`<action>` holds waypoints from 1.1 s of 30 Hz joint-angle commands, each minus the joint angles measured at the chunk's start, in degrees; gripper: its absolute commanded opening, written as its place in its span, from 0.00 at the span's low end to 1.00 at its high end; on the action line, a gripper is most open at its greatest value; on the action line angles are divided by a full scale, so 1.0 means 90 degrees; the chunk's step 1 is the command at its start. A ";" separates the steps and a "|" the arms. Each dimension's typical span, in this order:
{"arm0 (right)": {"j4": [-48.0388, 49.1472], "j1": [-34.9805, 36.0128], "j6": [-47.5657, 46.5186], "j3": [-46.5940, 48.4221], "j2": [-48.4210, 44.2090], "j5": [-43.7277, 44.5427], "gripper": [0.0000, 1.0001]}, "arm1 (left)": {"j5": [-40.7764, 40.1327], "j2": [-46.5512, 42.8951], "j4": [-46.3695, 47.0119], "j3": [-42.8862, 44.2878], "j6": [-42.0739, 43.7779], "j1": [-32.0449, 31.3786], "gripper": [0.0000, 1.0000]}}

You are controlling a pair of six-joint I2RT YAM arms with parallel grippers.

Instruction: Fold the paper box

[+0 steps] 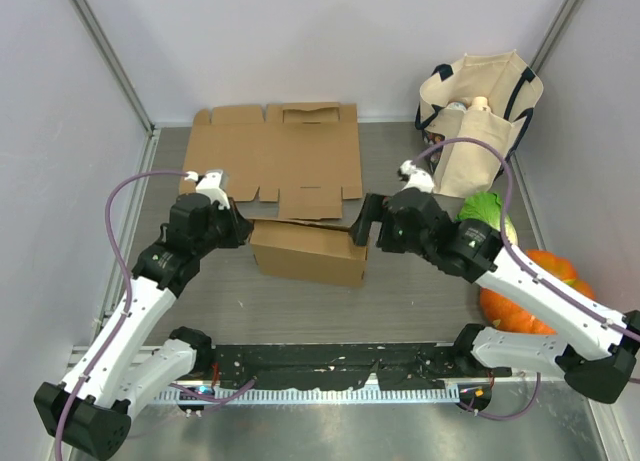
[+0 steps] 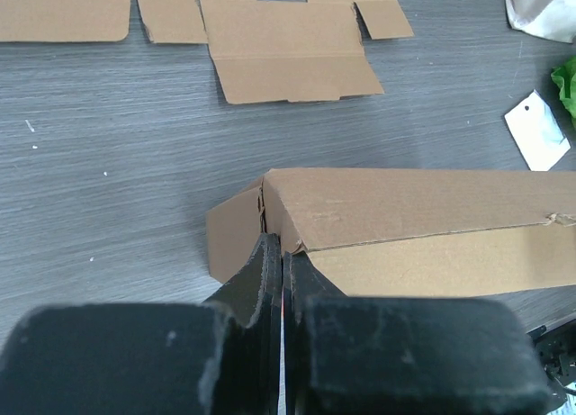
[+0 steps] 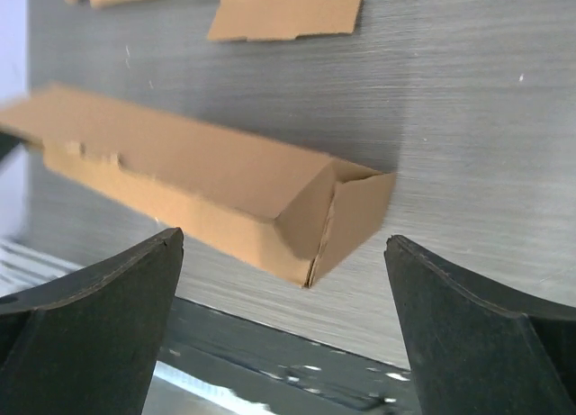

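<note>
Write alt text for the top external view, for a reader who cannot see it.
A partly folded cardboard box lies on the table, with the left gripper shut at its left end and the right gripper open at its right end. A flat cardboard blank lies behind it; a tote bag, leafy greens and a pumpkin sit at the right.

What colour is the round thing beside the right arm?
Orange: a pumpkin, clearest in the top view.

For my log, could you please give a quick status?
Left gripper shut, tips at box end. Right gripper open, nothing held. Flat cardboard sheet behind, apart.
</note>
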 commanded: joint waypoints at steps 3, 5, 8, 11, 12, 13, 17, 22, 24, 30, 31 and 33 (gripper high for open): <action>0.1242 -0.1344 0.3145 -0.0724 -0.0733 -0.1305 0.99 | 0.0192 -0.0035 -0.0785 -0.0351 -0.0292 -0.0058 0.00; 0.1370 -0.1383 0.3403 -0.0814 -0.0627 -0.1373 0.99 | 0.0172 -0.0035 -0.0795 -0.0342 -0.0312 -0.0058 0.00; 0.1380 -0.1393 0.3492 -0.0687 -0.0276 -0.1579 0.99 | 0.0182 -0.0055 -0.0805 -0.0342 -0.0302 -0.0058 0.00; 0.1516 -0.1393 0.3560 -0.0706 -0.0197 -0.1589 0.98 | 0.0192 -0.0084 -0.0814 -0.0342 -0.0311 -0.0058 0.00; 0.1517 -0.1393 0.3628 -0.0764 -0.0197 -0.1569 0.98 | 0.0211 -0.0094 -0.0795 -0.0351 -0.0321 -0.0067 0.00; 0.1517 -0.1403 0.3726 -0.0833 -0.0206 -0.1569 0.97 | 0.0211 -0.0094 -0.0795 -0.0352 -0.0331 -0.0058 0.00; 0.1809 -0.1442 0.3960 -0.1417 -0.0284 -0.1803 0.92 | 0.0182 -0.0123 -0.0814 -0.0352 -0.0331 -0.0058 0.00; 0.1966 -0.1432 0.4029 -0.1828 -0.0421 -0.1862 0.85 | 0.0308 -0.0133 -0.0824 -0.0342 -0.0506 -0.0058 0.00; 0.2064 -0.1442 0.4049 -0.1927 -0.0460 -0.1872 0.82 | 0.0348 -0.0152 -0.0853 -0.0313 -0.0604 -0.0067 0.04; 0.2201 -0.1442 0.3893 -0.2142 -0.0470 -0.1901 0.74 | 0.0601 -0.0416 -0.0922 -0.0244 -0.0858 -0.0058 0.36; 0.2220 -0.1442 0.3873 -0.2200 -0.0470 -0.1892 0.73 | 0.0640 -0.0465 -0.0961 -0.0205 -0.0868 -0.0058 0.47; 0.2240 -0.1442 0.3834 -0.2268 -0.0480 -0.1853 0.73 | 0.0767 -0.0601 -0.1175 -0.0020 -0.0868 -0.0067 0.57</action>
